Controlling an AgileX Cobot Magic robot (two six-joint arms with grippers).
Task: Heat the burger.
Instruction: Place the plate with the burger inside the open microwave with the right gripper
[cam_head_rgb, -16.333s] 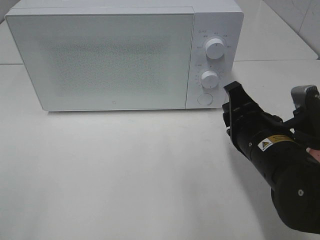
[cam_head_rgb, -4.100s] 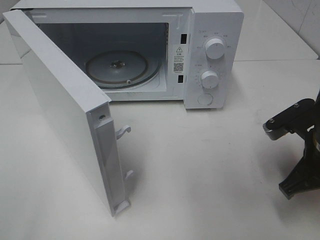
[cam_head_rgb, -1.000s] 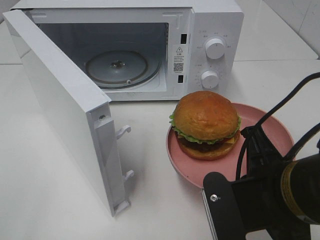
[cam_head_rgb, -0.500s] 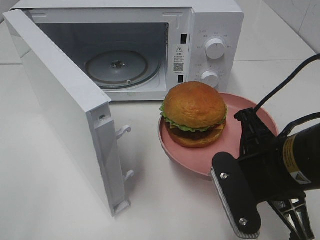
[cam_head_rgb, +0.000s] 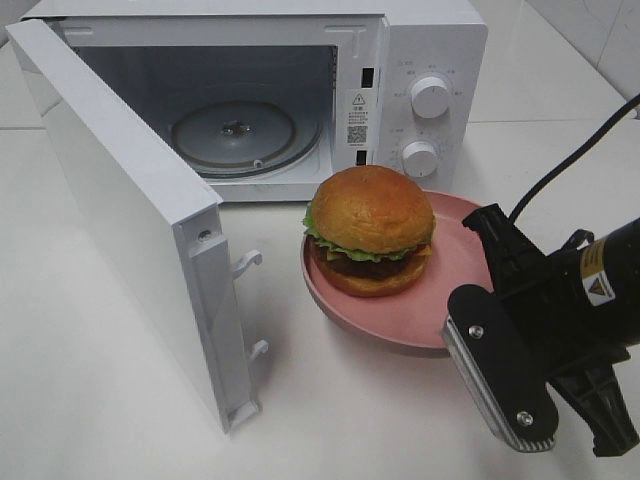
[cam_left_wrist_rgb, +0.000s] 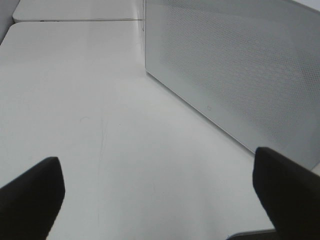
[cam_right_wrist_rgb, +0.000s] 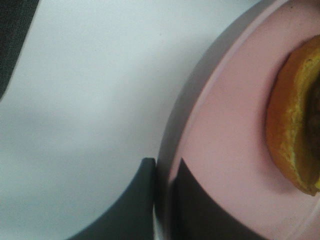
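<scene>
The burger (cam_head_rgb: 370, 225), with its golden-brown bun, green lettuce and dark patty, sits on a pink plate (cam_head_rgb: 462, 255) that hangs just in front of the open microwave (cam_head_rgb: 430, 55). My right gripper (cam_head_rgb: 489, 228) is shut on the plate's right rim. The right wrist view shows that gripper (cam_right_wrist_rgb: 163, 192) pinching the plate (cam_right_wrist_rgb: 230, 130) edge, with the burger (cam_right_wrist_rgb: 295, 135) beyond. The glass turntable (cam_head_rgb: 240, 135) lies bare inside the oven. My left gripper (cam_left_wrist_rgb: 160, 200) is open with nothing between its fingers, off to the left outside the swung-out door (cam_left_wrist_rgb: 240, 70).
The microwave door (cam_head_rgb: 130, 210) stands wide open to the left, reaching far toward the table's front. Two knobs (cam_head_rgb: 430, 97) and a button sit on the right panel. The right arm's black body (cam_head_rgb: 560, 340) fills the lower right.
The right gripper has carried the plate and burger leftward and a little toward the microwave opening. The door and left gripper have not moved.
</scene>
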